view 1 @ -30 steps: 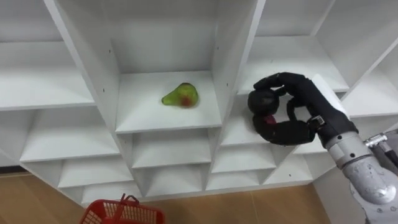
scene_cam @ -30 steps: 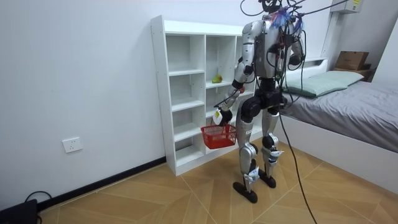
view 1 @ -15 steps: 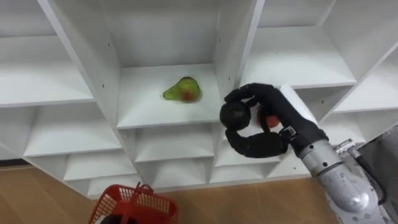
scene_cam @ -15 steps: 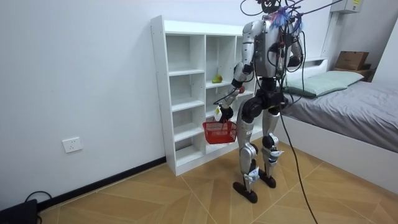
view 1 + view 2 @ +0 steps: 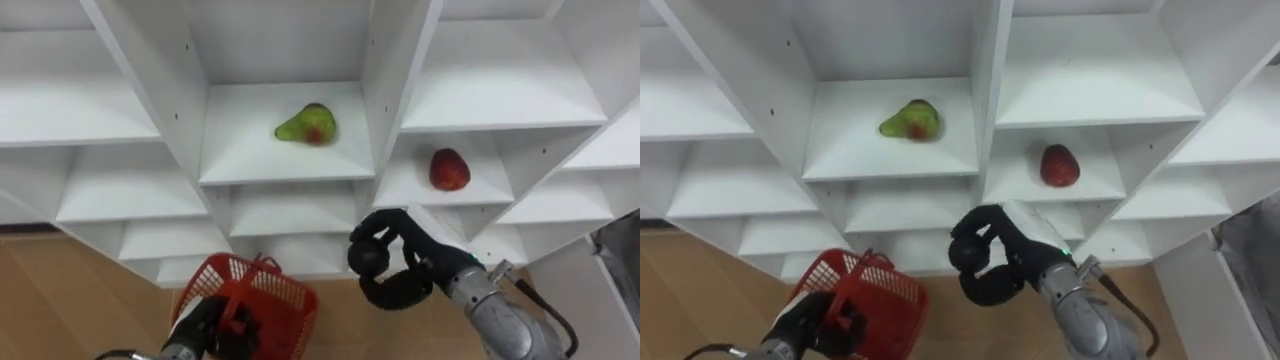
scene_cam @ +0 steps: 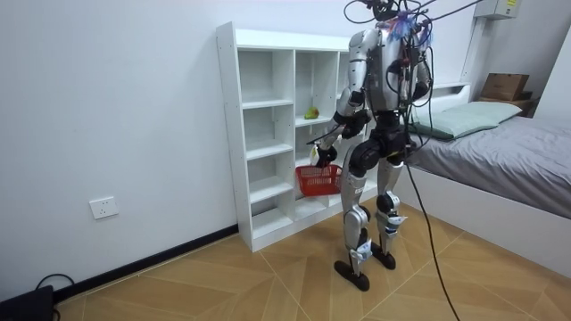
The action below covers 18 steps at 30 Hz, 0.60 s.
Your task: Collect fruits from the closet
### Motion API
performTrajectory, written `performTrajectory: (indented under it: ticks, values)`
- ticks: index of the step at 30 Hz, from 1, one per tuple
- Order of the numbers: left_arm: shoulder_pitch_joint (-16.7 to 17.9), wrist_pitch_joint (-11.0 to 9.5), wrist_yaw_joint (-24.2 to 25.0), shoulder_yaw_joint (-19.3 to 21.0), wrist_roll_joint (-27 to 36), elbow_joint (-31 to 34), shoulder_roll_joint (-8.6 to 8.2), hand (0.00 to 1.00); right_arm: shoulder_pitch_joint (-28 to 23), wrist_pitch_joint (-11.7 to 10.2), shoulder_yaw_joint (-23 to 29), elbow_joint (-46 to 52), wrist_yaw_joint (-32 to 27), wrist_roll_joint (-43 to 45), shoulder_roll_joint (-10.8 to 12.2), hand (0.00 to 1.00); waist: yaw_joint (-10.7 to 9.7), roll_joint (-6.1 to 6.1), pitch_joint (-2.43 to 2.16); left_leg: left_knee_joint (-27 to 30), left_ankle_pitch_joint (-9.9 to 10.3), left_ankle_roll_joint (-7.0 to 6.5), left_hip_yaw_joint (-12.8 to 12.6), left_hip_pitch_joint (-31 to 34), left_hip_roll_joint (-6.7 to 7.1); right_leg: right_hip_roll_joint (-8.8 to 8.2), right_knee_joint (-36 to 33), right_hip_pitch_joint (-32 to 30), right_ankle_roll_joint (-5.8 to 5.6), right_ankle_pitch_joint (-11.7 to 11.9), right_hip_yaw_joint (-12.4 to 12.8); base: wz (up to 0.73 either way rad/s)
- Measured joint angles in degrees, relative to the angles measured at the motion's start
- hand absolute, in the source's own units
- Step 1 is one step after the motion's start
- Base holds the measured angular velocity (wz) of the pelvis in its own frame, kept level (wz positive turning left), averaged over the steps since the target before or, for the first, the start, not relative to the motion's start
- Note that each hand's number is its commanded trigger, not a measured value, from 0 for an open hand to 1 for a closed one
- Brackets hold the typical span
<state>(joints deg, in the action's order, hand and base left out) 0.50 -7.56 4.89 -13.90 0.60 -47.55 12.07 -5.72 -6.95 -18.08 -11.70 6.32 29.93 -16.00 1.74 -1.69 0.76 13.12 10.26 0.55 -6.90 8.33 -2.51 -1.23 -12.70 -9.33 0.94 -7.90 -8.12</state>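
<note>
Lying on its side in the upper-centre compartment of the white shelf unit (image 5: pixel 392 60) is a green pear (image 5: pixel 307 124) with a red blush. One compartment to the right and slightly lower, a red apple (image 5: pixel 449 169) sits alone on its shelf. Neither fruit is touched, so both are yet to be collected.

Below the apple, in the lower centre-right of the frame, the robot's black right hand (image 5: pixel 395 290) hangs in front of the lower shelves. Its fingers and thumb are curled around a dark round fruit. At the lower left, the left hand (image 5: pixel 200 330) is clasped on the handle of a red wire basket (image 5: pixel 290 310), which hangs over the wooden floor (image 5: pixel 60 300) just before the bottom shelves. No fruit is visible inside it.

From across the room, the robot stands upright facing the shelf unit, with the basket raised near the middle shelves.

The step in hand looks like carrying the dark fruit to the basket. To do it well, the right hand should stay closed until it is over the basket. It should then open to release the fruit. The basket should be brought close underneath for a short drop.
</note>
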Motion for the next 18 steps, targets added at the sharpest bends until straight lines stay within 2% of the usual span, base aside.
performTrajectory:
  ticks: [4,10,18]
  values:
    - [-0.04,-1.09,1.43,-1.4,-0.12,1.49,0.08,1.0,0.44,-1.04,-1.47,-3.53,-0.62,-0.24,-0.05,1.0,0.34,0.0,-0.01,0.32,0.0,-0.01,0.15,0.47,0.14,-0.16,0.02,-0.27,-0.06,-0.03,-0.13,0.02]
    - [-0.03,-1.37,3.03,-4.3,-0.18,5.27,0.14,1.0,1.84,-1.2,-4.86,-7.88,-2.44,-0.18,0.1,1.0,0.5,0.05,-0.03,1.0,0.0,-0.02,1.28,2.23,0.19,-0.34,0.07,-1.23,-0.06,-0.05,-1.5,0.1]
    - [-0.95,-1.62,4.14,-4.5,-0.18,6.46,0.21,1.0,4.35,-1.8,-5.8,-10.82,-3.21,-0.24,0.27,1.0,0.48,0.38,0.0,2.3,0.0,-0.01,2.35,4.5,0.19,-0.42,-0.05,-2.37,0.03,-0.03,-2.6,0.07]
